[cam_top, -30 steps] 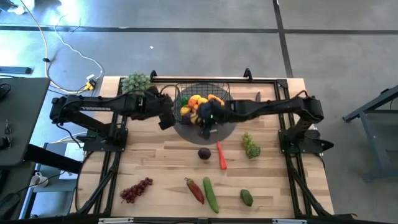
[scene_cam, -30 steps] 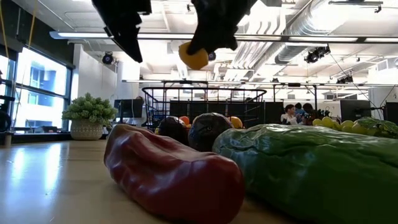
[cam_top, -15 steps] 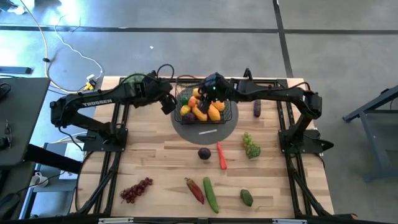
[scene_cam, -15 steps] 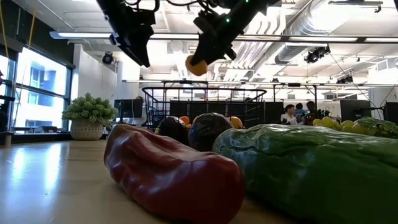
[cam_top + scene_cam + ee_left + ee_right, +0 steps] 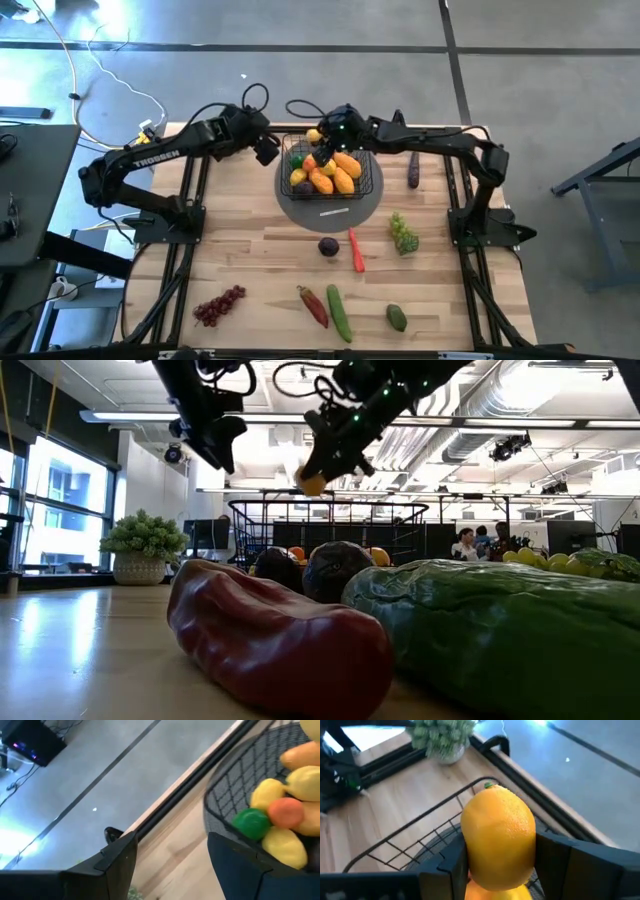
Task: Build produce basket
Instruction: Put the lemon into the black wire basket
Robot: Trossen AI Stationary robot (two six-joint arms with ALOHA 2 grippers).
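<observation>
Near you: glossy red chilli (image 5: 280,645) and ribbed cucumber (image 5: 500,635), smooth plastic, loose on wood table (image 5: 250,270). Middle of table's far edge: black wire-mesh basket (image 5: 366,178), heaped with yellow and orange fruit. Your right gripper (image 5: 502,857) clamped on dimpled orange (image 5: 498,836), hanging over basket's far rim; drop lies straight down, slightly nearward. Left gripper (image 5: 172,857), fingers apart, empty, beside basket's left rim.

Both arms were matte black, built of slim jointed segments. The left arm (image 5: 150,160) carried white "TROSSEN" lettering along its forearm, and thin black cables looped above each wrist. The right gripper (image 5: 502,865) had flat, dark, angular fingers (image 5: 580,857), as did the left gripper (image 5: 172,865).
</observation>
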